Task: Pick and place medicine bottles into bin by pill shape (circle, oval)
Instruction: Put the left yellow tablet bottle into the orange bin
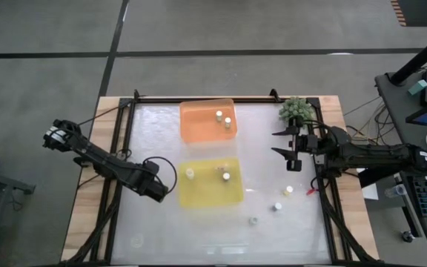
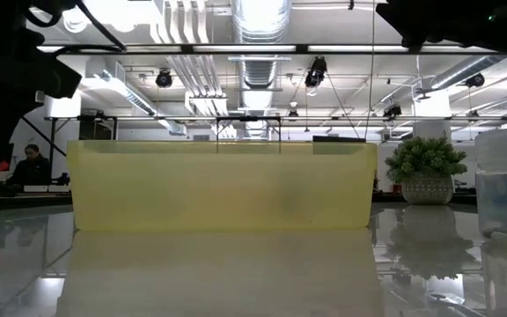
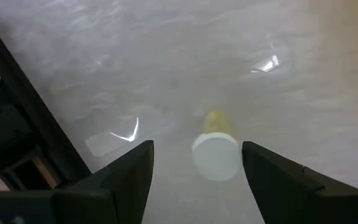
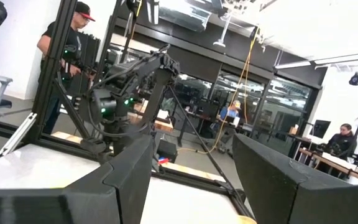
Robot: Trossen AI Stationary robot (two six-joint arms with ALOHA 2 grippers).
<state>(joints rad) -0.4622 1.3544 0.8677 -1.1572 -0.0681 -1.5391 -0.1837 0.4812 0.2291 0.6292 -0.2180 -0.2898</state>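
My left gripper (image 1: 161, 193) (image 3: 197, 147) is open, left of the yellow bin (image 1: 210, 194), pointing down. A pale yellow medicine bottle with a white cap (image 3: 217, 154) stands upright on the table between its fingers, apart from both; the gripper hides it in the high view. My right gripper (image 1: 283, 144) is open and empty, held level above the table near the plant. Two bottles (image 1: 219, 114) stand in the orange bin (image 1: 195, 126). At least two bottles (image 1: 190, 173) (image 1: 226, 176) stand in the yellow bin. Three loose bottles (image 1: 288, 190) (image 1: 278, 206) (image 1: 253, 220) stand on the table at the near right.
A green plant ball in a pot (image 1: 295, 110) stands at the far right, just beyond my right gripper. In the low view the yellow bin's wall (image 2: 223, 185) fills the middle and one bottle (image 2: 504, 194) stands close at the right. People are in the room behind.
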